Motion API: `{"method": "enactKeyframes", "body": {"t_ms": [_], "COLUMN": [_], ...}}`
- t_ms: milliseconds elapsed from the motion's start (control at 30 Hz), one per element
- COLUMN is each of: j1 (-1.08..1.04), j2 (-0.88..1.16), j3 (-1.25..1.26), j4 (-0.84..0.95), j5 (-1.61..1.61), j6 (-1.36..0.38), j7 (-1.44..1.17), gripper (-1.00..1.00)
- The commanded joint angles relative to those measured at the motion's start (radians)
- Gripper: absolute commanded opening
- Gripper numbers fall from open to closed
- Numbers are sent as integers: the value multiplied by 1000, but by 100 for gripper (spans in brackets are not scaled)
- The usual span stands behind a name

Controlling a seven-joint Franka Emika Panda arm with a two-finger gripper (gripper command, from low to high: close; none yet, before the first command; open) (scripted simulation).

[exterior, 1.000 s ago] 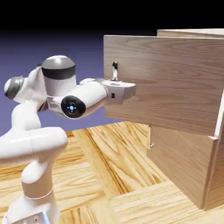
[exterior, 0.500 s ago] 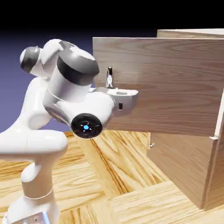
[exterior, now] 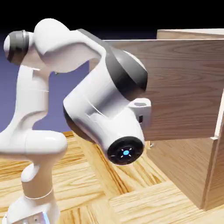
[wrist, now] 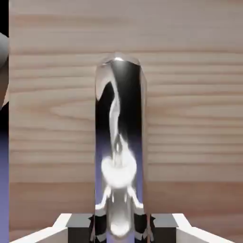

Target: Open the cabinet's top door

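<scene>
1. Hand view: claw (wrist: 118, 227) is pinched on the handle (wrist: 118, 142), a slim shiny silver bar running up the middle of the frame, w/ the grey tips flanking its lower end. Light wood of the top door (wrist: 190, 118) fills the bkgd.
2. Exterior view: top door (exterior: 183, 87) stands swung well out from the cabinet (exterior: 192, 33), panel facing the camera. The arm's big white links cover the claw and handle there, so the grip can't be checked from this side.
3. Step in hand, as I judge it: mid-pull, door partly open, task prob. well along.
4. Next move likely calls for carrying the handle along the door's arc w/o letting the bar slip; wrist has to turn w/ the panel.
5. Count: 1 cabinet, 2 doors (top one open, lower door (exterior: 183, 166) shut), 2 handles visible, 1 arm, 1 claw, 1 wood tabletop (exterior: 131, 192).
</scene>
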Motion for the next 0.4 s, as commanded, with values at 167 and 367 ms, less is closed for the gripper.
{"method": "enactKeyframes", "body": {"t_ms": [167,367], "j1": [16,56], "j2": [-218,-403], "j3": [51,82], "j4": [176,333], "j5": [-105,-179], "j6": [26,33], "j7": [28,87], "gripper": [-100,-100]}}
